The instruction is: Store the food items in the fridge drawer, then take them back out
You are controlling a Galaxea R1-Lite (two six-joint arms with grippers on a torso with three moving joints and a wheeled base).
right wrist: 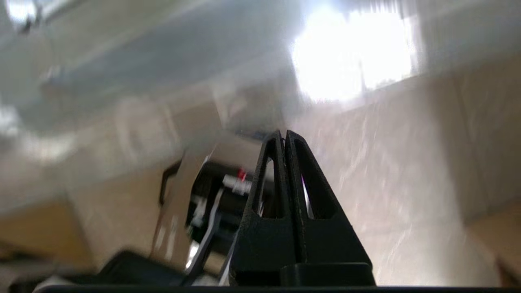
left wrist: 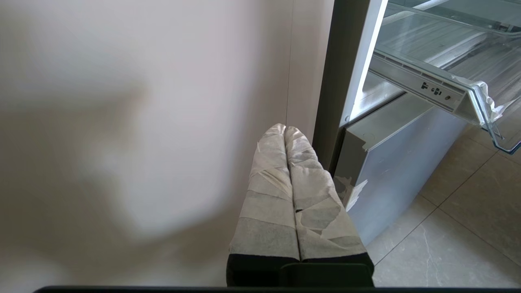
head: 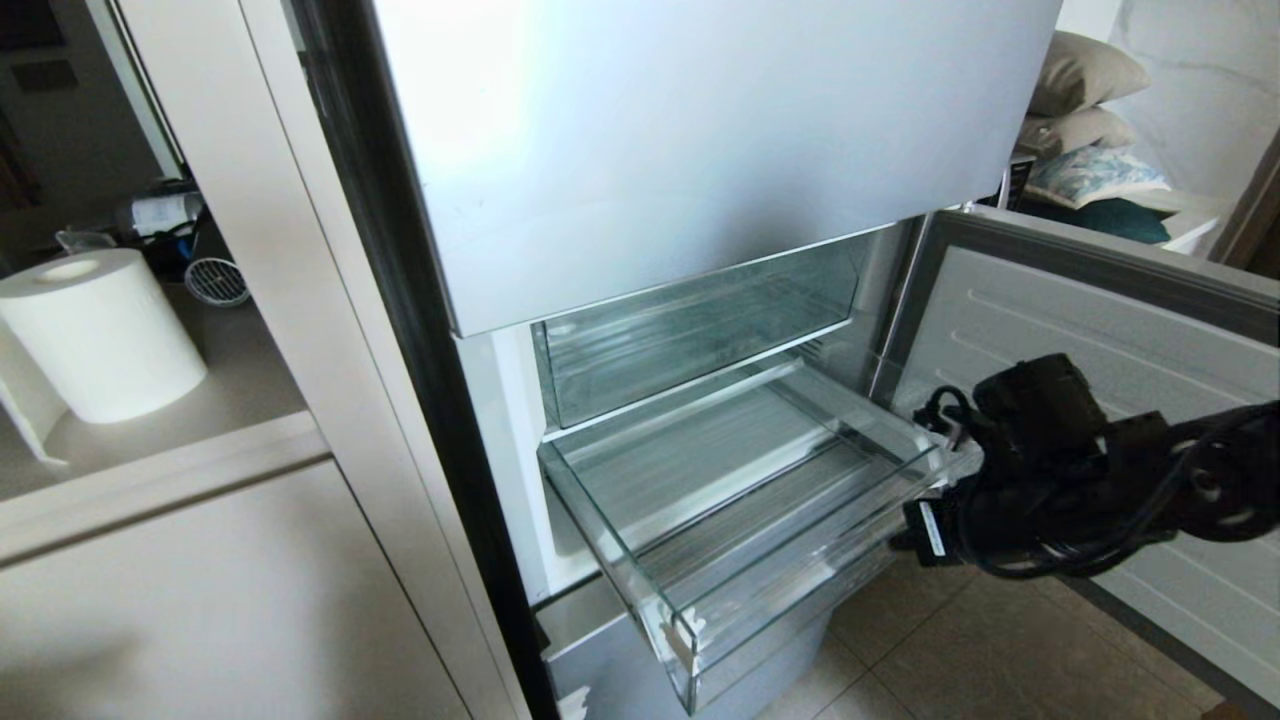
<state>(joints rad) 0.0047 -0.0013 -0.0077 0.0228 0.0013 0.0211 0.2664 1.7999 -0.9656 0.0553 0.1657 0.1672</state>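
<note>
Left gripper (left wrist: 285, 132): taped fingers pressed together, empty, parked low by the cabinet side (left wrist: 142, 122), down and left of the drawer corner. Fridge drawer (head: 690, 640) is pulled out and empty, with its long front lip running left-to-right across the fridge opening. No food items in any view, so I can't say which way they lie. Right gripper (right wrist: 284, 136): black fingers closed, holding nothing. Its arm (head: 1060, 470) sits at the drawer's right end, just beside the rim and in front of the open fridge door (head: 1100, 310). My read: the right arm is the nearer one, so the next reach is its job.
</note>
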